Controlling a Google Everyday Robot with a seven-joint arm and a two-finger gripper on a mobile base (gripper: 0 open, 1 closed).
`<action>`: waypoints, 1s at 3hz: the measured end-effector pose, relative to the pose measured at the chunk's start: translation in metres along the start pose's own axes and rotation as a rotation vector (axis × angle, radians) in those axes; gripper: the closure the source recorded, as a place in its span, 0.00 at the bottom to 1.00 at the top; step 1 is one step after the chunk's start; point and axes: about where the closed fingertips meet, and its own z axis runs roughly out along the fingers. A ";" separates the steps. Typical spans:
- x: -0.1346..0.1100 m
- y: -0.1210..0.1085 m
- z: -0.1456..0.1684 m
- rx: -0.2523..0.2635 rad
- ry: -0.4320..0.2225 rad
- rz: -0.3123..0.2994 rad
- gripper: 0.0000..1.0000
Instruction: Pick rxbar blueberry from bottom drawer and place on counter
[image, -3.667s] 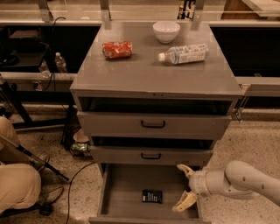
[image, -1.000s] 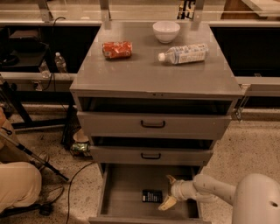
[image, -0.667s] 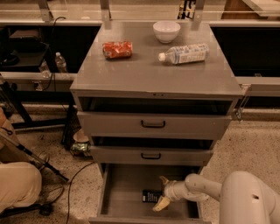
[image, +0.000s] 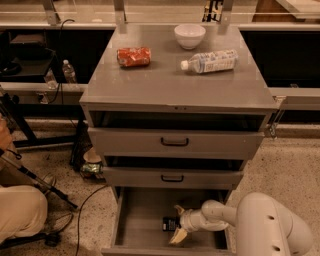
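Observation:
The rxbar blueberry (image: 168, 223), a small dark wrapper, lies flat on the floor of the open bottom drawer (image: 142, 220). My gripper (image: 175, 224) is down inside the drawer, reaching in from the right. Its two pale fingers (image: 179, 236) are spread apart, one behind and one in front of the bar's right end. The bar still rests on the drawer floor. The white arm (image: 270, 227) fills the lower right corner. The grey counter (image: 165, 82) is above the three drawers.
On the counter are a crushed red can (image: 133, 56), a white bowl (image: 189, 35) and a water bottle (image: 210, 61) on its side. The two upper drawers (image: 174, 142) stand slightly open. A person's leg (image: 20, 212) and cables are on the floor at left.
My gripper has moved left across the bottom drawer, from its right side to the bar. Its fingers now straddle the bar's right end. The bar has not moved.

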 end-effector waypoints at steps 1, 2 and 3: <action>0.005 0.009 0.014 -0.030 0.023 -0.008 0.00; 0.010 0.014 0.018 -0.048 0.031 -0.004 0.00; 0.013 0.018 0.020 -0.066 0.032 -0.003 0.23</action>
